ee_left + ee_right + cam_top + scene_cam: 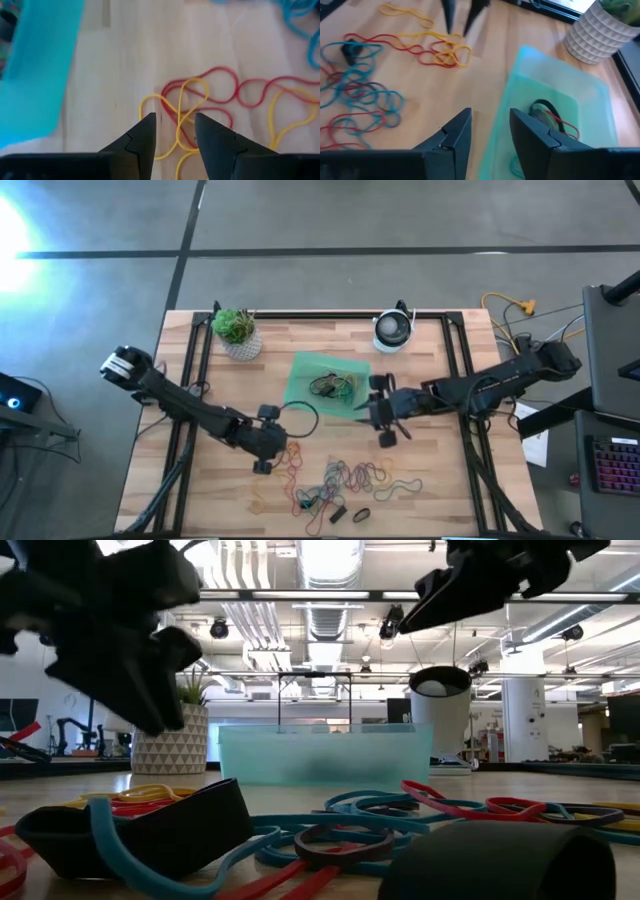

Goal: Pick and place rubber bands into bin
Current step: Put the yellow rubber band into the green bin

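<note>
The bin is a shallow translucent green tray [300, 370] in the table's middle, its wall [325, 755] facing the low view. A few rubber bands [335, 387] lie in it [552, 117]. Many more loops in red, yellow, teal and dark colours [345, 480] lie spread on the wood near the table's near edge. My left gripper [283, 448] is open over tangled yellow and red bands [192, 107], its fingers on either side of them; whether they touch, I cannot tell. My right gripper [490, 120] is open and holds nothing, above the tray's near edge [362, 405].
A white pot with a green plant [238, 335] and a round white and dark device [392, 330] stand at the table's far edge behind the tray. Two wide dark bands [150, 825] [500, 860] lie close to the low camera. Cables [515, 315] hang off the right side.
</note>
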You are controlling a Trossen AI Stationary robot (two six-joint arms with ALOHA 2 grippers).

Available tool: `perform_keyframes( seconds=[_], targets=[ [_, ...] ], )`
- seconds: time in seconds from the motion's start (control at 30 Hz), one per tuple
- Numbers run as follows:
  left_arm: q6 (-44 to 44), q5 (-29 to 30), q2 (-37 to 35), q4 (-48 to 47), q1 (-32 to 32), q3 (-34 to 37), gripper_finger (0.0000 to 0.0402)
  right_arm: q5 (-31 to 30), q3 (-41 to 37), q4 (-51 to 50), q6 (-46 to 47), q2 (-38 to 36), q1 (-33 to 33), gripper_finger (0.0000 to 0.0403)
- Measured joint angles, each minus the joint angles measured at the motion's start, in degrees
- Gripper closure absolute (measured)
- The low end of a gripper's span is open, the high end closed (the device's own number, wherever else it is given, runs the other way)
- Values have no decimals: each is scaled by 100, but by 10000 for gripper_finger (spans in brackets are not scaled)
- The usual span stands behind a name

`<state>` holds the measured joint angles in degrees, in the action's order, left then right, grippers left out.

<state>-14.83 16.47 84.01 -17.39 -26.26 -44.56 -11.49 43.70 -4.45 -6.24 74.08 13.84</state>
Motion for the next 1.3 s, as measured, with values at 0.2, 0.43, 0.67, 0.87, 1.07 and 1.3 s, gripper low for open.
perform_keyframes(
  seconds=[0.2,0.43,0.67,0.87,1.07,1.3],
  targets=[
    [-180,0,407,9,17,0,281,-46,-11,-7,8,-13,257,286],
    [-410,-22,566,-22,43,0,281,-48,-72,-5,112,-13,317,299],
    [-435,-69,588,2,74,-2,281,-50,-217,-2,251,-13,317,311],
    [-444,-125,764,74,79,-2,281,-50,-302,0,326,-13,317,319],
    [-449,-129,791,68,88,-4,283,-50,-302,9,308,-13,317,327],
    [-433,-155,789,33,118,-4,345,-51,-302,11,315,-13,317,330]
  ],
)
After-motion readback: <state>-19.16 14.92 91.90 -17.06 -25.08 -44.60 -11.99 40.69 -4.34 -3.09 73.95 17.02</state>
